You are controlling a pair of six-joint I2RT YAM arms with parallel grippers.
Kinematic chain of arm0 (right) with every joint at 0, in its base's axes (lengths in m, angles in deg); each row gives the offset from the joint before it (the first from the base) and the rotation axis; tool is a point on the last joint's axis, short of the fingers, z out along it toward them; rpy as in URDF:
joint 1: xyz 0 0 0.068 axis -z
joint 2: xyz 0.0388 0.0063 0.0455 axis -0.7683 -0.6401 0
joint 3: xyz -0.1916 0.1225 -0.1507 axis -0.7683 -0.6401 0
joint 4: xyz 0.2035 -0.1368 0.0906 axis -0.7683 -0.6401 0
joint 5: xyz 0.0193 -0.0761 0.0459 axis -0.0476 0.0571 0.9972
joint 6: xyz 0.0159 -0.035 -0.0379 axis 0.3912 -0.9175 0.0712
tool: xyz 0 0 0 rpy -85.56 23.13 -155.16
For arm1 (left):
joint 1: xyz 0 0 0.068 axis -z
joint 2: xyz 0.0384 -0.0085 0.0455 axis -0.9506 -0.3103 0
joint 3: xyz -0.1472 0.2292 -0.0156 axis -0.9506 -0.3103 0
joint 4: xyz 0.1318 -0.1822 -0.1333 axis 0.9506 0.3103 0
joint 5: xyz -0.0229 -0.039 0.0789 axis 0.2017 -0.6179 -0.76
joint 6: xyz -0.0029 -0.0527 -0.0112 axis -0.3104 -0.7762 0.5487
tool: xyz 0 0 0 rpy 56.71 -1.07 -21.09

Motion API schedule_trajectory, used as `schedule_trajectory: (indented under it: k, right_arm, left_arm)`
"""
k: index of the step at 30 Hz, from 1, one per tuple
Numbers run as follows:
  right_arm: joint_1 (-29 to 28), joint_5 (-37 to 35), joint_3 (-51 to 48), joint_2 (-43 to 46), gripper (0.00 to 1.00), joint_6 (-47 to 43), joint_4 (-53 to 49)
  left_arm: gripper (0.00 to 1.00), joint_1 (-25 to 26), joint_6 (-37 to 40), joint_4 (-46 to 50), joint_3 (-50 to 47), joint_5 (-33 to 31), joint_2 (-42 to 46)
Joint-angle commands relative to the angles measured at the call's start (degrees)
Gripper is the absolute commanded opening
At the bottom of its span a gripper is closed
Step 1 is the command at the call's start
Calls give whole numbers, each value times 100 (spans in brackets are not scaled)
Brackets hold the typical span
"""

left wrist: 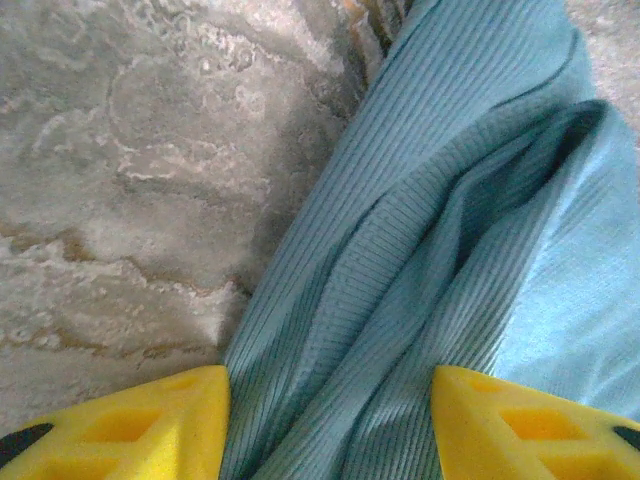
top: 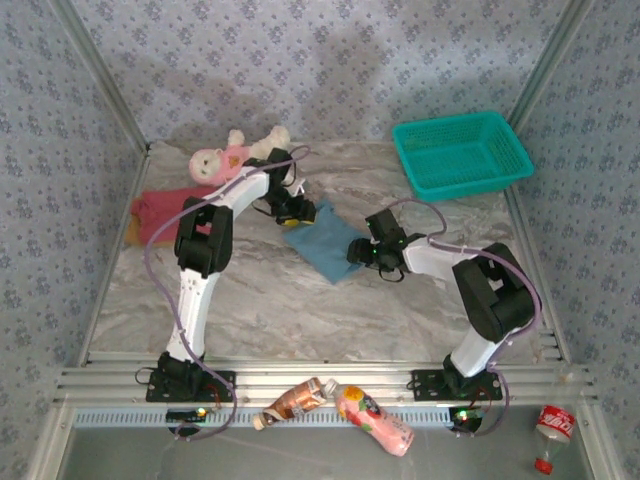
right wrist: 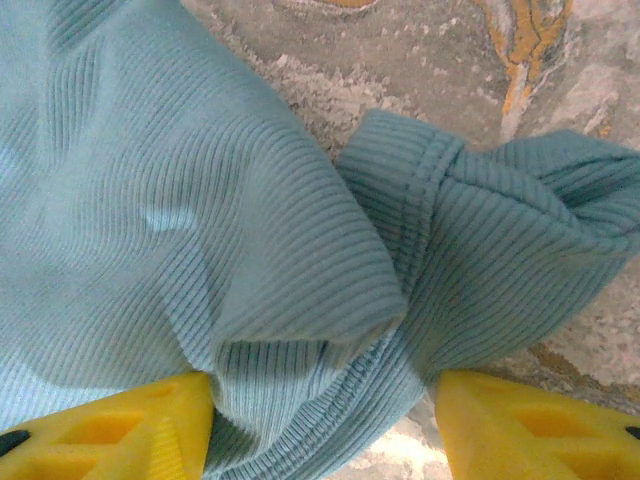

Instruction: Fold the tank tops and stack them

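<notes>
Folding the dusty blue tank top (top: 318,245), rumpled at mid-scene, seems the step in hand; left gripper (left wrist: 330,420) and right gripper (right wrist: 325,420) both gape wide astride its cloth, pinching nothing; next, each must close on an edge.

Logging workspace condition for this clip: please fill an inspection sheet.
Surface: grey marbled tabletop.
Job's things: dusty blue ribbed tank top, crumpled, centre; dark red tank top far left, tan-brown tank top at its edge.
Clutter: white plush doll in pink; teal plastic lattice basket; three bottles along the near edge.
Grippers: left gripper and right gripper open, straddling blue cloth.
Cables: purple cables along both arms.
Surroundings: blue floral-patterned walls.
</notes>
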Motion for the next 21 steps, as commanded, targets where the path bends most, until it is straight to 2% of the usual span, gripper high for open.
schedule_trajectory:
  k: [1,5,9,17,19,21]
  right_arm:
    - [-1,39,191,-357,59,129,379]
    - [-1,146,330,-493,49,109,541]
    - [-19,205,496,-618,38,87,554]
    - [-103,320,748,-768,20,-2,584]
    - [-148,365,834,-811,17,-23,584]
    - [-183,404,883,-847,15,-23,623]
  left_arm:
    - [54,42,212,234,244,88,-236]
    - [49,81,206,260,230,298,-231]
    - [31,93,221,387,265,355,-177]
    - [4,-69,130,389,29,459,334]
    - [0,-152,63,363,-68,433,528]
    - [0,-251,44,335,-289,343,714]
